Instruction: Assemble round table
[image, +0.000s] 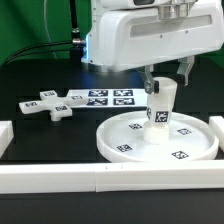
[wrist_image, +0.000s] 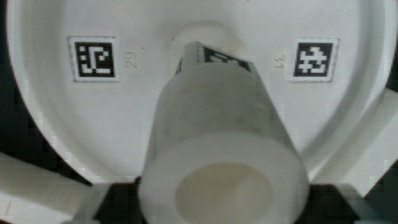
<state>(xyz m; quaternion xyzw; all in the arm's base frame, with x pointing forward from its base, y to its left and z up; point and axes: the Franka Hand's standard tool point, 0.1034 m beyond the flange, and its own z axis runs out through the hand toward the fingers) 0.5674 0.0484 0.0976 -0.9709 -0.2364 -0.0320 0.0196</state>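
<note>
The large round rimmed disc (image: 156, 137) lies flat on the black table at the exterior view's right. The short thick cylinder leg (image: 160, 105) stands upright at the disc's centre. My gripper (image: 162, 84) is shut on the leg's upper part, one finger on each side. In the wrist view the leg (wrist_image: 217, 130) runs from my gripper (wrist_image: 217, 190) down to the disc (wrist_image: 151, 100), whose two square tags show on either side. The cross-shaped foot piece (image: 47, 105) lies on the table at the exterior view's left, apart from the disc.
The marker board (image: 103, 98) lies flat behind the disc. A long white border rail (image: 100, 181) runs along the front, with a short rail (image: 5, 135) at the left and another piece (image: 217, 125) at the right.
</note>
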